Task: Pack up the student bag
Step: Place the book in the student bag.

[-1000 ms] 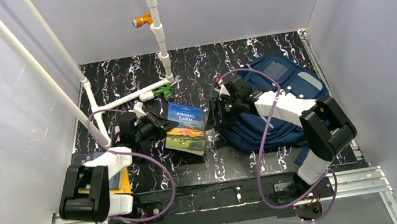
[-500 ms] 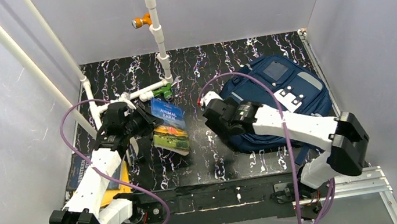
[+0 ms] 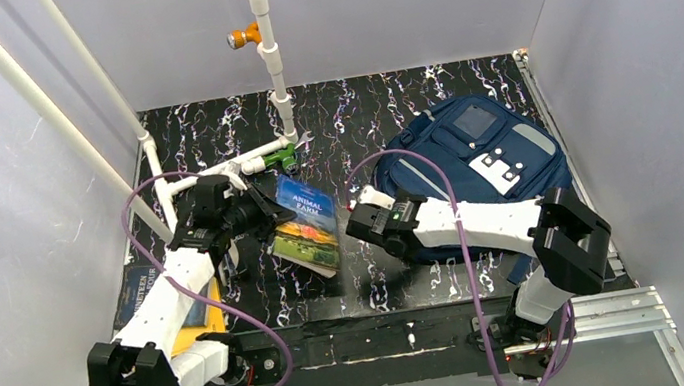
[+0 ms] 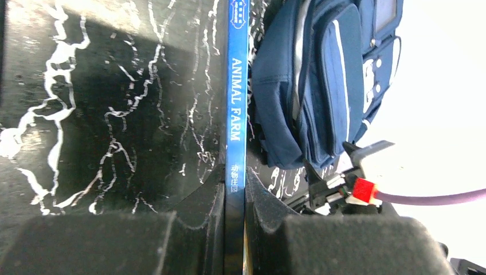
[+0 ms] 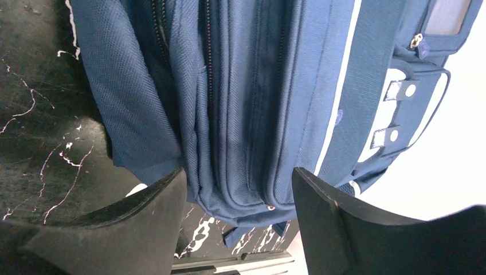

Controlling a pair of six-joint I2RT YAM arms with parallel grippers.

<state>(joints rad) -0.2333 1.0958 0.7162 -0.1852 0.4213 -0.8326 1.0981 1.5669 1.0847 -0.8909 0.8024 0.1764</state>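
The student bag (image 3: 475,159) lies flat at the right of the black marbled table, its clear front pocket window upward. It also fills the right wrist view (image 5: 240,86) and shows at the upper right of the left wrist view (image 4: 312,86). My left gripper (image 3: 262,214) is shut on a blue "Animal Farm" book (image 3: 308,224), held left of the bag and tilted. The left wrist view shows both pads clamping its spine (image 4: 236,114). My right gripper (image 5: 238,197) stands open at the bag's left end (image 3: 370,224), with the zippered edge of the bag just beyond its fingers.
A white pipe frame (image 3: 214,176) with a green fitting (image 3: 285,155) stands behind the book, and an orange valve (image 3: 242,36) hangs above. More books (image 3: 143,290) lie at the left edge, one yellow (image 3: 211,307). Grey walls close in on three sides.
My right gripper pulled back off the bag's top toward the near left and stands wider open. My left arm stretched out, carrying the book left and then slightly right.
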